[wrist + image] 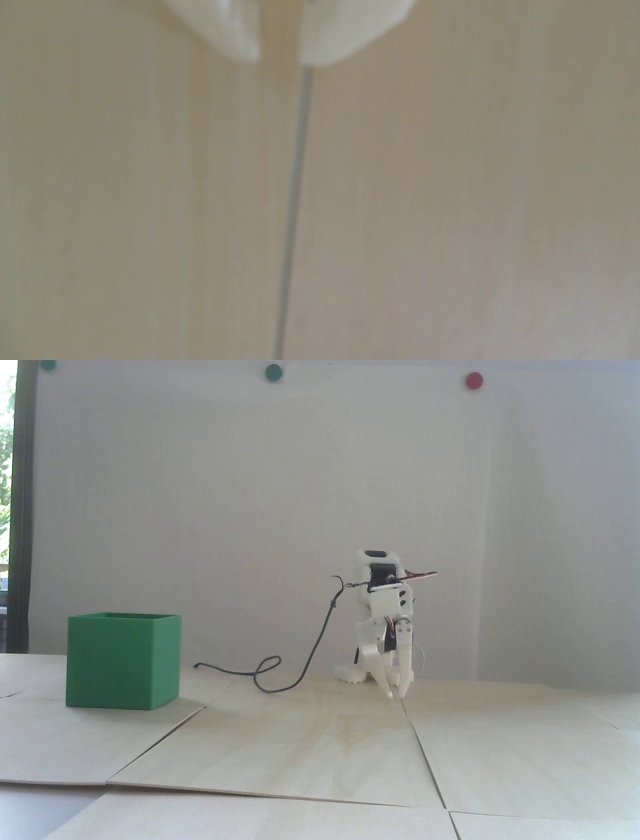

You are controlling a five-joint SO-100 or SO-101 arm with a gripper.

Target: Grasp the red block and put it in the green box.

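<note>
Gripper tips down at table, jaws slightly apart, empty. Green box at nine o'clock from it in fixed view. Red block nowhere visible in either view. Risk: blind closing on nothing, or cable snagging during swing.

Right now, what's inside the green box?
Cannot tell. The fixed view shows only the green box from the side: its outer walls and top rim, not its floor. The red block shows nowhere, and the fingers hold nothing.
</note>
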